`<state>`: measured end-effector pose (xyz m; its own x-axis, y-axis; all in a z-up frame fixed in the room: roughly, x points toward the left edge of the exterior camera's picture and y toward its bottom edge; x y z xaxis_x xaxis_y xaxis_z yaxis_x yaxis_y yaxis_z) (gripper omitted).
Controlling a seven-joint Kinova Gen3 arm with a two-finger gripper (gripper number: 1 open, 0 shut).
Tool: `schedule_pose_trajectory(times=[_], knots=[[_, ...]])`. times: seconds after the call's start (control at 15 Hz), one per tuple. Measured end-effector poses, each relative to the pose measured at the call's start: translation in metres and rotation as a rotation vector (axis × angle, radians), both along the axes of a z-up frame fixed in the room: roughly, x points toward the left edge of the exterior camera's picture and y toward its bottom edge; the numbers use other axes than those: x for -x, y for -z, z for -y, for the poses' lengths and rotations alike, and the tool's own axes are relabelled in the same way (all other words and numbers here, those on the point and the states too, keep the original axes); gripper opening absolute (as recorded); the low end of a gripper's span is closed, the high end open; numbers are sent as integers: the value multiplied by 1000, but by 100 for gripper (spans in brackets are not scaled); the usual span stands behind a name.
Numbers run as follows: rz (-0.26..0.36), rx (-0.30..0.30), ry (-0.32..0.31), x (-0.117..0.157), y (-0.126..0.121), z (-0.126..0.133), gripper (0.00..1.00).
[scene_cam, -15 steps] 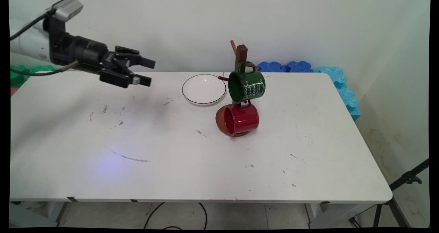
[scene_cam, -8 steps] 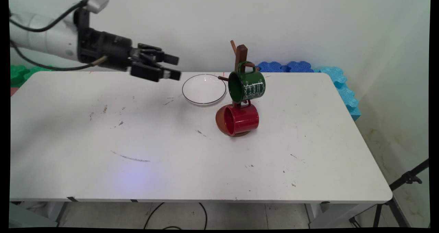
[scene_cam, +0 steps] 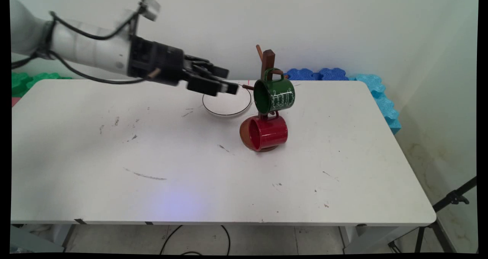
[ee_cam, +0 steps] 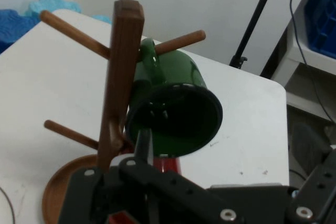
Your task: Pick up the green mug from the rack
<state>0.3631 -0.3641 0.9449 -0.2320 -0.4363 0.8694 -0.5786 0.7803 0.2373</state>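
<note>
The black two-finger gripper (scene_cam: pixel 231 81) is held out level above the white table (scene_cam: pixel 213 167), pointing to the right in the main view; its two fingers stand apart with a clear gap between them and hold nothing. It hangs over the far side of the clear plate (scene_cam: pixel 228 107), hiding part of that plate's rim, and its fingertips are near the green mug (scene_cam: pixel 275 95) but not touching it. The green mug hangs by its handle from a peg of the wooden mug tree (scene_cam: pixel 267 61), its mouth turned toward the gripper; white script runs over its side, too small to read. In the hand view the mug's dark mouth (ee_cam: pixel 176 124) fills the middle, right next to the tree's upright post (ee_cam: pixel 122 77), with pegs (ee_cam: pixel 181 41) sticking out to either side. Below the green mug a red mug (scene_cam: pixel 267 132) hangs on a lower peg, low over the tree's round brown base (scene_cam: pixel 246 137). The near and left parts of the table are bare apart from scuff marks. Beyond the table's far and right edges lie blue foam mats (scene_cam: pixel 377 95), and green ones (scene_cam: pixel 23 82) at the far left. A black tripod leg (scene_cam: pixel 453 200) stands past the right edge.
</note>
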Motion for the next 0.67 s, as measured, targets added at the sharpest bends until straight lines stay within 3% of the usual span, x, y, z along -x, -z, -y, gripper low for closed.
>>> schedule_pose_trajectory(times=[0.67], knots=[[38, -63, -67, 66, 19, 2, 100]])
